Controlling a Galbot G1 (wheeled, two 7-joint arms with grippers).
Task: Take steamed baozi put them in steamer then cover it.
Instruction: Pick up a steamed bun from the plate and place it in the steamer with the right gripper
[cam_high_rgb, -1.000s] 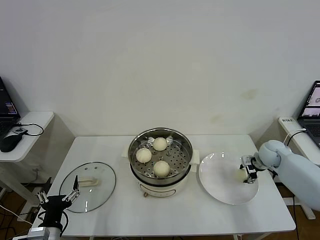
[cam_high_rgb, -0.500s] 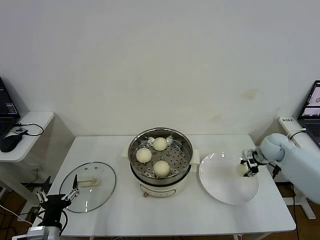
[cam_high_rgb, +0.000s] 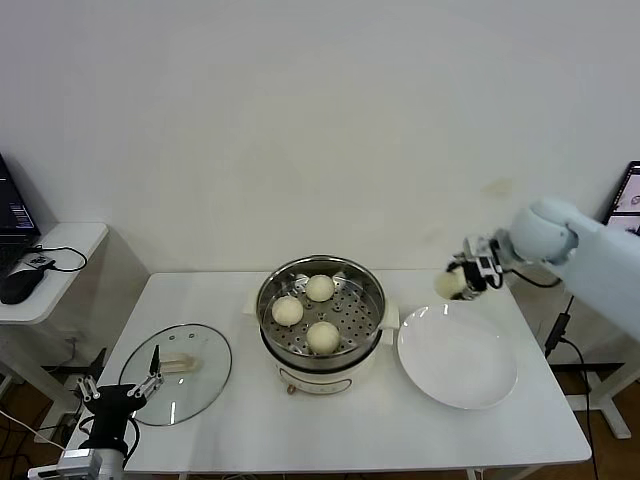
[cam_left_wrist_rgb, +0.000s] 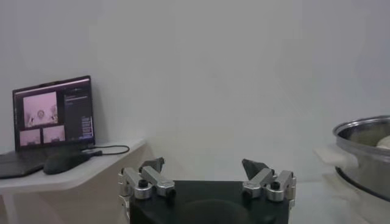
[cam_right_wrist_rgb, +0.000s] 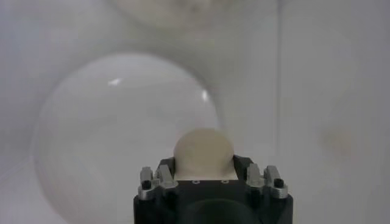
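The steel steamer (cam_high_rgb: 273, 333) on its white base stands mid-table with three cream-white baozi (cam_high_rgb: 320, 288) on its perforated tray. My right gripper (cam_high_rgb: 458, 278) is shut on another baozi (cam_high_rgb: 448, 284) and holds it in the air above the far edge of the white plate (cam_high_rgb: 470, 375), right of the steamer. The right wrist view shows that baozi (cam_right_wrist_rgb: 203, 153) gripped between the jaws over the plate (cam_right_wrist_rgb: 103, 140). The glass cover (cam_high_rgb: 205, 372) lies flat at the table's left. My left gripper (cam_high_rgb: 122, 395) hangs open, with nothing in it, near the table's front left corner beside the cover.
A side table (cam_high_rgb: 70, 245) with a mouse (cam_high_rgb: 20, 285) and a laptop stands to the left. Another laptop (cam_high_rgb: 630, 205) sits at the far right. The steamer's rim (cam_left_wrist_rgb: 365, 131) shows in the left wrist view.
My right gripper has lifted the baozi off the plate's right side and carried it up and leftward, toward the steamer. The left arm has barely moved.
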